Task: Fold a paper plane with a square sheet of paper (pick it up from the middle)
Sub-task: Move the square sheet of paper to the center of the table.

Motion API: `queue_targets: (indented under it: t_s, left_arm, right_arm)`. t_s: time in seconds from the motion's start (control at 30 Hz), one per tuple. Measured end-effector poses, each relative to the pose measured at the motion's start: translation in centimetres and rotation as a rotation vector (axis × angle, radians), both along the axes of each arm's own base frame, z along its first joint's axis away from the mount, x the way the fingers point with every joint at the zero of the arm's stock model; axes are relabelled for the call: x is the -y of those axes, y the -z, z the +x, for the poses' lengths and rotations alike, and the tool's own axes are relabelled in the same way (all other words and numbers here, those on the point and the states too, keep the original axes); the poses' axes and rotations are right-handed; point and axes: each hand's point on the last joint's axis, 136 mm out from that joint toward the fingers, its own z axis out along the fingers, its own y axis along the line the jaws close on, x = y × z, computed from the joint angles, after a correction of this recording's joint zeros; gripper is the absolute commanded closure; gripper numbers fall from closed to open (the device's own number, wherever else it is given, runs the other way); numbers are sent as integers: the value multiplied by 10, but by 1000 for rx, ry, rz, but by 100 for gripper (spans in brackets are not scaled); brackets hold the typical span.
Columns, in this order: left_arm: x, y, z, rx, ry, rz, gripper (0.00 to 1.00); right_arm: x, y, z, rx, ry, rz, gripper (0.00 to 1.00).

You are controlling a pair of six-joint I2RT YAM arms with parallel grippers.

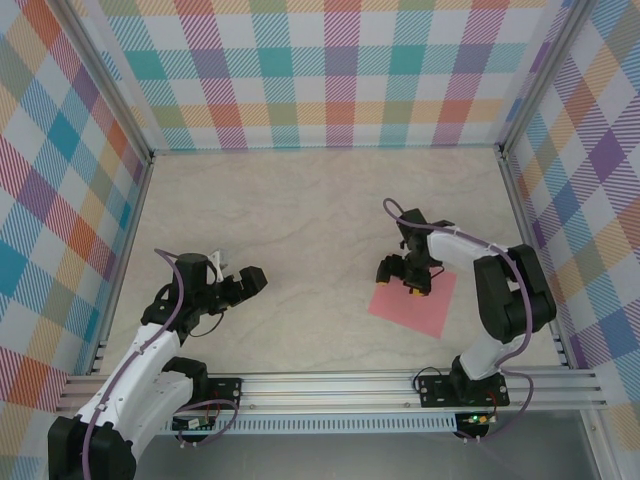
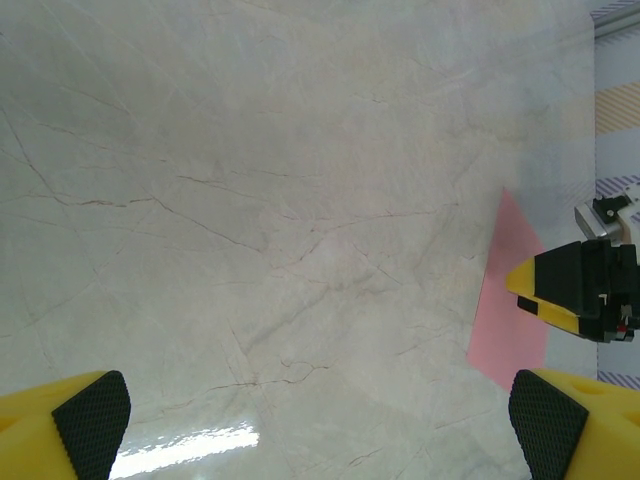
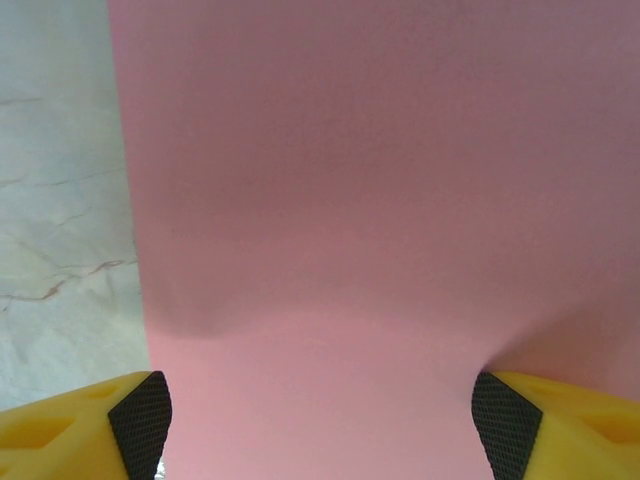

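Right arm is hovering over the pink sheet, left arm is waiting off to the side.

The square sheet of paper (image 1: 428, 308) is lying flat and unfolded on the bench (image 1: 300, 210), toward the near right corner and turned a little askew to the bench edges. The right gripper (image 1: 405, 280) is pointing down over the far part of the sheet with its fingers (image 3: 140, 420) standing wide apart and clamping nothing. Seen from its wrist, one pad is sitting at the paper's edge and the other over the pink, where the paper is lying flat. Whether the pads are actually pressing on it I cannot tell. The left gripper (image 1: 240, 280) is hanging over bare bench near the left edge, well apart from the sheet, its fingers (image 2: 90, 420) spread fully and empty.
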Motion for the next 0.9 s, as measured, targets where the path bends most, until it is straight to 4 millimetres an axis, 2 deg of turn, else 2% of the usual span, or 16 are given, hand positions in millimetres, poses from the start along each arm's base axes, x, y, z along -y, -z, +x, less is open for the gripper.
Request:
queue_targets:
  t_s: [0.23, 0.37, 0.47, 0.53, 0.73, 0.8, 0.9]
  left_arm:
    - [-2, 2, -1, -8, -6, 7, 0]
    - [-2, 2, -1, -6, -8, 9, 0]
    - [-2, 2, -1, -7, -8, 9, 0]
    - [-2, 1, -1, -6, -8, 8, 0]
    - [4, 2, -1, -10, 4, -5, 0]
    - [8, 4, -1, -21, 19, -9, 0]
    - [18, 11, -3, -45, 53, -4, 0]
  right_arm:
    - [-52, 0, 2, 12, -200, -28, 21]
    - [-94, -6, 1, 58, -327, 19, 20]
    - [-114, -13, 2, 99, -382, 29, 20]
    - [-115, -21, 9, 143, -383, 1, 20]
    - [-82, -62, 36, 299, -255, -107, 19]
    - [-72, -64, 41, 305, -210, -139, 20]
    - [-60, -52, 41, 269, -161, -192, 20]
